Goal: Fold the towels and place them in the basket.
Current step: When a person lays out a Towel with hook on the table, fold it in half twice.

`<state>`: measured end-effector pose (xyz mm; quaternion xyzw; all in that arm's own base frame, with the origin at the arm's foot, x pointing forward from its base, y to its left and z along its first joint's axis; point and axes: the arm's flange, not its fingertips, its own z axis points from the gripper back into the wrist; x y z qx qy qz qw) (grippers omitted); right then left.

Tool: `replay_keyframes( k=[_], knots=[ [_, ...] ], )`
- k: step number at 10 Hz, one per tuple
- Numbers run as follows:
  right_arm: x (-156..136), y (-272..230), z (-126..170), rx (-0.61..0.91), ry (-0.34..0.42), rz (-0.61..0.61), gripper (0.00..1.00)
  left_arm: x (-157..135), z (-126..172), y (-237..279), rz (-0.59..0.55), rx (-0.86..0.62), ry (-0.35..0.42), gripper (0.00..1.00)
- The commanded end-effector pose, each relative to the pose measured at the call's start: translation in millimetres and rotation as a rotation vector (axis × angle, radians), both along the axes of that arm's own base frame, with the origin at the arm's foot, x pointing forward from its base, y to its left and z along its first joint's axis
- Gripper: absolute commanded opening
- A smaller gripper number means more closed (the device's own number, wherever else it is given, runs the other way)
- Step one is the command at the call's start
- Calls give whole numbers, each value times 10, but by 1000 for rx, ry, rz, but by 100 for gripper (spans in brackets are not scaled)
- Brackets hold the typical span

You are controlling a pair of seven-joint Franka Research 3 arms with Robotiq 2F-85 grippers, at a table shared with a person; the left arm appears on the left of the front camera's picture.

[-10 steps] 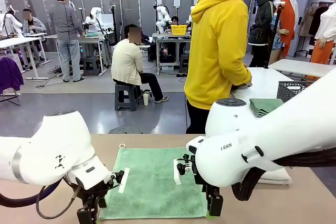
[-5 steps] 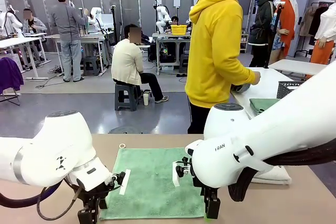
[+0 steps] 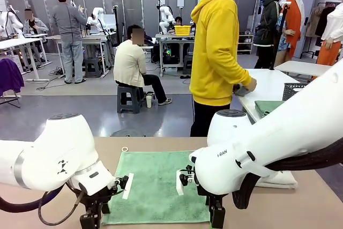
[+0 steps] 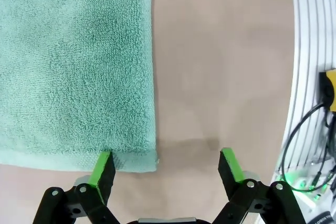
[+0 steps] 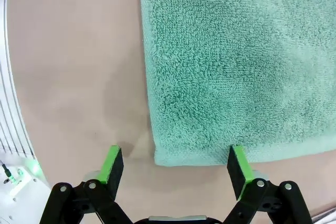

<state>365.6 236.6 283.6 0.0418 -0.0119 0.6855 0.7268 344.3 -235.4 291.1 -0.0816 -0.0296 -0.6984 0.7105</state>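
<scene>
Where it lies flat, green terry towel (image 3: 155, 186), hemmed edge; perhaps corner loop (image 3: 124, 149)

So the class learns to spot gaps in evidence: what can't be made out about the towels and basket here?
- Front view: basket, partly hidden by the right arm; contents unseen.
- Front view: pale towel, largely under that arm.
- Left wrist view: whether the left gripper touches the green towel; height unclear.

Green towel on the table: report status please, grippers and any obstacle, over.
Left gripper open, straddling one near corner of green towel. Right gripper open, straddling the other near corner. Towel flat, unfolded, on table. Nothing lying on it.
</scene>
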Motion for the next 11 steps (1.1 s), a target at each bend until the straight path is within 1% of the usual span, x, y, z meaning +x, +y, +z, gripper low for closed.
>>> replay_keyframes(
  k=[1,2,3,4,5,6,7,8,9,11],
  knots=[
    [87,18,-35,20,21,14,100,-57,-46,-11,15,2,-16,87],
    [93,28,-39,17,15,16,88,-58,-54,-13,18,7,-12,47],
    [99,26,-33,13,14,13,53,-62,-54,-7,18,8,-10,27],
    [103,23,-33,9,15,10,28,-67,-56,0,18,10,-10,0],
    [93,28,-18,9,11,11,0,-70,-62,12,18,13,-10,0],
    [86,35,-23,3,16,12,0,-70,-61,25,18,13,-9,0],
    [82,33,-25,3,20,12,0,-72,-52,33,21,12,-12,3],
    [76,27,-9,7,18,12,2,-69,-34,40,25,11,-15,0],
    [69,24,20,5,14,13,0,-69,-11,44,26,11,-20,0],
    [67,14,67,0,9,8,0,-59,21,54,30,10,-26,0]
  ],
)
